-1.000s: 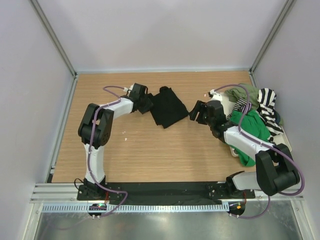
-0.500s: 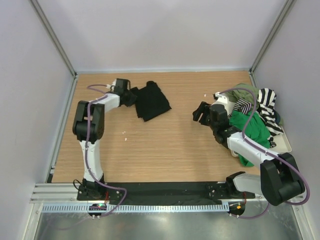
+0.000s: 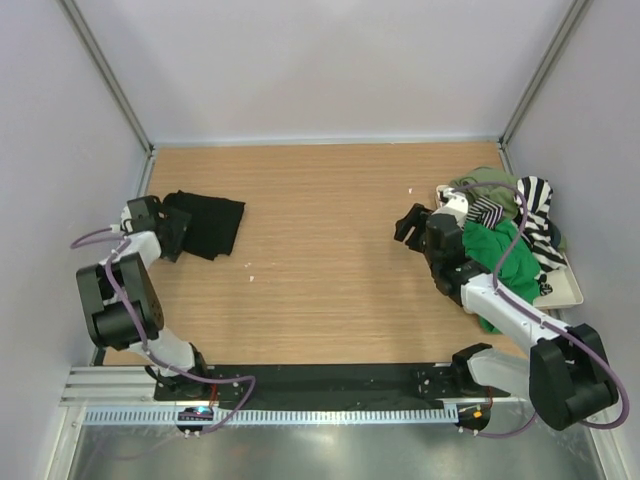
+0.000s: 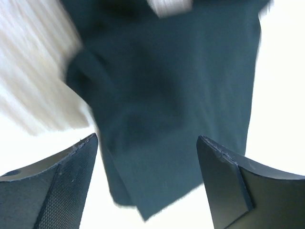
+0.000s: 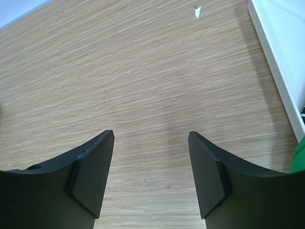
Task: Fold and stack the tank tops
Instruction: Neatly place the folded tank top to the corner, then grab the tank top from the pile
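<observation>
A folded black tank top (image 3: 208,222) lies flat at the table's far left; in the left wrist view the same black tank top (image 4: 167,90) fills the space under the jaws. My left gripper (image 3: 172,236) (image 4: 147,139) stands open at its left edge, fingers (image 4: 57,186) wide apart and not pinching the cloth. My right gripper (image 3: 408,222) (image 5: 150,134) is open over bare wood, just left of a heap of tank tops: a bright green one (image 3: 495,255), a black-and-white striped one (image 3: 535,205) and an olive one (image 3: 482,185).
The heap sits in and over a white tray (image 3: 568,288) against the right wall; its rim (image 5: 276,62) shows in the right wrist view. A small white scrap (image 5: 197,10) lies on the wood. Grey walls close in the table's left, back and right sides.
My left arm swept the black tank top from the table's back middle to the far left, then its jaws opened and let go. My right gripper drew back slightly toward the heap.
</observation>
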Robot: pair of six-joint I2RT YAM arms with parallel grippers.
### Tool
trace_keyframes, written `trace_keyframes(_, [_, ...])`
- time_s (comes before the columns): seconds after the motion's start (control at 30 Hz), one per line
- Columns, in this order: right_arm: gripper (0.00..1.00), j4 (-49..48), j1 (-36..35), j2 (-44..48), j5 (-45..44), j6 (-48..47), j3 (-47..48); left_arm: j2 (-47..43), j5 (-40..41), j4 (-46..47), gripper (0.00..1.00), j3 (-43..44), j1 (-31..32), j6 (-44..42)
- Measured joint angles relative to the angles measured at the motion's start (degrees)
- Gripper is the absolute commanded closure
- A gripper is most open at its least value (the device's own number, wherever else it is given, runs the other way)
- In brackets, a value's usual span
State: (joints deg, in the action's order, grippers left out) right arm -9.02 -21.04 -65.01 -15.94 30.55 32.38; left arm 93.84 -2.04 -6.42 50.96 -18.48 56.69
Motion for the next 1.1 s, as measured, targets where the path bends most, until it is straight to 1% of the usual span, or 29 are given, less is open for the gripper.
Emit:
trace_keyframes(0.1, [0.3, 0.28, 0.0, 0.63, -0.98, 0.02, -0.15, -5.03, -0.07, -3.41, 0.11, -1.4, 1.36, -0.2])
trace_keyframes(0.17, [0.3, 1.4, 0.0, 1.44, -1.95, 0.07, -0.15, -8.63, -0.13, -6.82, 0.06, -1.51, 1.88, -0.52])
trace_keyframes(0.2, [0.29, 2.16, -0.02, 2.08, -2.67, 0.17, -0.15, -10.32, -0.11, -8.26, 0.0, -1.49, 1.9, -0.7])
trace_keyframes(0.23, [0.2, 3.54, -0.02, 3.1, -3.78, 0.31, -0.13, -12.41, -0.09, -9.81, 0.0, -1.49, 1.9, -1.05])
trace_keyframes(0.33, [0.03, 9.62, -0.11, 8.11, -9.44, 1.99, 0.26, -20.61, -0.33, -13.46, 0.0, -1.79, 2.08, -1.88])
trace_keyframes(0.37, [0.01, 12.31, -0.11, 9.79, -12.02, 2.78, 0.83, -23.85, -0.7, -14.1, 0.0, -2.03, 2.36, -2.12])
trace_keyframes(0.43, [0.0, 19.02, 0.33, 12.13, -17.03, 4.44, 3.26, -29.97, -1.64, -14.78, 0.0, -2.4, 3.52, -2.97])
trace_keyframes(0.5, [0.0, 25.33, 1.2, 12.41, -21.22, 6.47, 6.95, -34.4, -3.02, -14.97, 0.01, -2.49, 5.68, -3.63])
trace_keyframes(0.57, [0.0, 31.54, 4.81, 10.91, -23.71, 8.66, 10.78, -36.81, -4.33, -14.97, 0.0, -2.67, 8.98, -4.48])
trace_keyframes(0.63, [0.01, 34.62, 9.27, 8.85, -23.98, 9.33, 12.72, -37.68, -5.4, -14.99, 0.0, -3.23, 12.0, -4.94])
trace_keyframes(0.73, [0.02, 37.33, 17.4, 5.53, -21.14, 9.51, 12.85, -37.86, -6.05, -14.88, 0.0, -5.11, 17.55, -5.44])
trace_keyframes(0.77, [0.03, 37.51, 20.15, 4.57, -19.82, 9.44, 12.57, -37.83, -6.01, -14.88, 0.0, -5.86, 19.41, -5.68])
trace_keyframes(0.83, [0.1, 37.24, 24.79, 2.91, -17.11, 9.25, 11.96, -37.64, -6.03, -14.75, 0.0, -7.34, 23.15, -6.21])
trace_keyframes(0.9, [0.21, 36.7, 28.2, 0.48, -14.62, 9.03, 11.8, -36.81, -5.97, -14.32, 0.01, -8.46, 26.71, -6.84])
trace_keyframes(0.97, [0.3, 35.98, 29.73, -2.75, -12.52, 8.83, 11.82, -35.34, -6.12, -13.42, 0.02, -9.01, 29.88, -8.5])
trace_keyframes(1.0, [0.36, 35.87, 29.92, -3.85, -11.91, 8.83, 11.85, -34.38, -6.1, -13.09, 0.02, -9.01, 31.39, -9.49])
trace_keyframes(1.07, [0.43, 35.74, 30.01, -5.44, -10.71, 8.81, 11.82, -32.81, -5.81, -12.26, 0.02, -9.05, 34.21, -11.15])
trace_keyframes(1.1, [0.55, 35.5, 30.03, -5.49, -10.4, 8.81, 11.78, -32.37, -5.53, -11.63, 0.02, -9.31, 35.41, -11.98])
